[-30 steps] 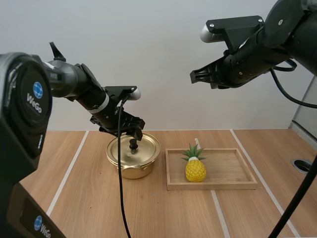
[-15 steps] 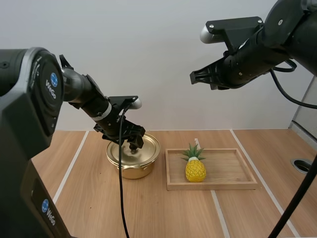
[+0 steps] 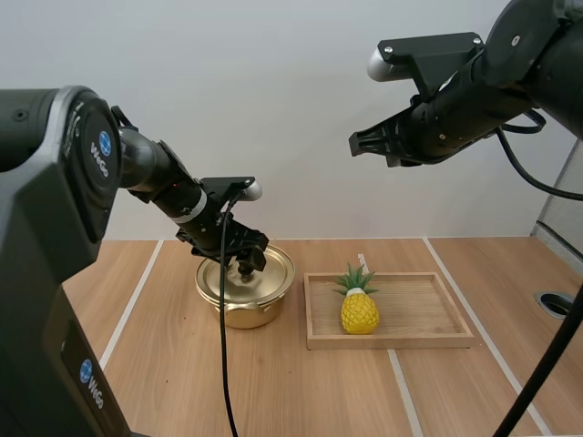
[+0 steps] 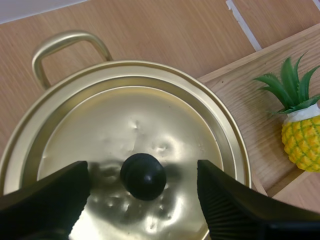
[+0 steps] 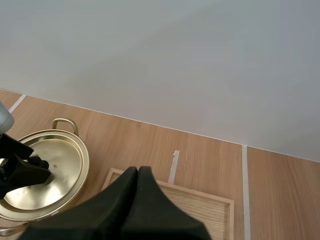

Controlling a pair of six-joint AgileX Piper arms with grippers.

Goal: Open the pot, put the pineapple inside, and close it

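Observation:
A gold pot [image 3: 246, 289] stands on the table with its lid [image 4: 130, 145] on. My left gripper [image 3: 244, 264] is open and low over the lid, one finger on each side of the black knob [image 4: 143, 176], a gap on both sides. A yellow pineapple [image 3: 360, 306] with green leaves lies on its side in the wooden tray [image 3: 414, 319] right of the pot; it also shows beside the pot [image 4: 300, 135]. My right gripper [image 3: 364, 141] hangs high above the tray, its fingers together as one dark wedge [image 5: 137, 200].
The tray's right half is bare wood. White tape lines [image 3: 127, 309] run across the table. From the right wrist, the pot [image 5: 45, 172] and the tray's far edge [image 5: 190, 192] lie below. A round hole [image 3: 556, 302] sits at the table's right edge.
My left gripper has dropped down and slightly right, from above the pot to low around the lid's knob. The right arm, pot and pineapple have not moved.

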